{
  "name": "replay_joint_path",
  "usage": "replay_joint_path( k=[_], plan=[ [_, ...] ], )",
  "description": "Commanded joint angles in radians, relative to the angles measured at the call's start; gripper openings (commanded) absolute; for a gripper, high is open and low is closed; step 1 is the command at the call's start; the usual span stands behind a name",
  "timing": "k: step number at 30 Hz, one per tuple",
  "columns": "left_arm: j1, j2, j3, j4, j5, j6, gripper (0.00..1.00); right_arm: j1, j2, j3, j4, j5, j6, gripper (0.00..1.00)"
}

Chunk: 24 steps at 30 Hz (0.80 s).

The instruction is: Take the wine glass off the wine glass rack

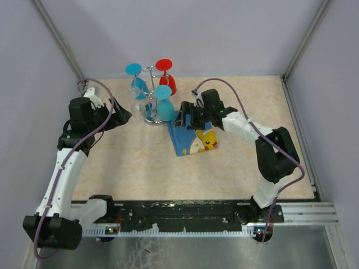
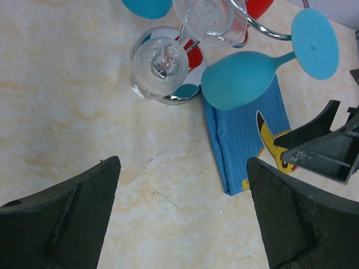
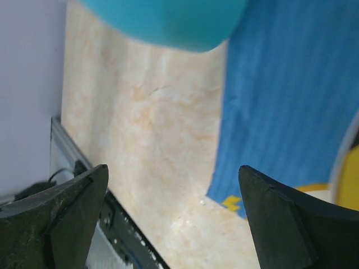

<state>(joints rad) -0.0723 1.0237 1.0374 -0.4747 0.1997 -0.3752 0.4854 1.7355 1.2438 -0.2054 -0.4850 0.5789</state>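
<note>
Wine glass rack (image 1: 150,118) hung with glasses (image 1: 164,108), left fingers (image 2: 67,218) spread, right fingers (image 3: 291,224) spread, both empty

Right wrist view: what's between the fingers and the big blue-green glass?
Nothing stands between them. Past the open right fingers, only bare table and blue cloth show before the teal glass.

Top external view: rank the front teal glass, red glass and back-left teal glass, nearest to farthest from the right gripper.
1. Front teal glass: just left of the right gripper, on the near side of the rack.
2. Red glass: farther back, on the rack's right side.
3. Back-left teal glass: across the rack, at its far left.
</note>
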Motion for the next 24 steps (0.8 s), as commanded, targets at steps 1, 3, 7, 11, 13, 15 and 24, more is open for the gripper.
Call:
replay_joint_path(
  k=[1,3,7,11,13,15,24],
  plan=[
    [-0.004,-0.014,-0.028,0.025,0.022,-0.005,1.00,0.074,0.002,-0.059,0.168,-0.147,0.035,0.99],
    [-0.004,-0.016,-0.039,0.033,0.032,-0.012,1.00,0.090,0.024,-0.111,0.247,-0.175,0.067,0.99],
    [-0.003,-0.012,-0.039,0.036,0.035,-0.012,1.00,0.114,0.088,-0.155,0.318,-0.199,0.096,0.99],
    [-0.003,-0.011,-0.037,0.050,0.042,-0.024,1.00,0.122,0.152,-0.143,0.326,-0.225,0.086,0.99],
    [-0.004,-0.010,-0.042,0.064,0.059,-0.033,1.00,0.122,0.179,-0.137,0.338,-0.254,0.082,0.99],
    [-0.003,-0.006,-0.046,0.072,0.063,-0.037,1.00,0.123,0.194,-0.137,0.371,-0.285,0.099,0.99],
    [-0.004,-0.003,-0.055,0.073,0.063,-0.038,1.00,0.134,0.209,-0.098,0.394,-0.288,0.127,0.99]
  ],
)
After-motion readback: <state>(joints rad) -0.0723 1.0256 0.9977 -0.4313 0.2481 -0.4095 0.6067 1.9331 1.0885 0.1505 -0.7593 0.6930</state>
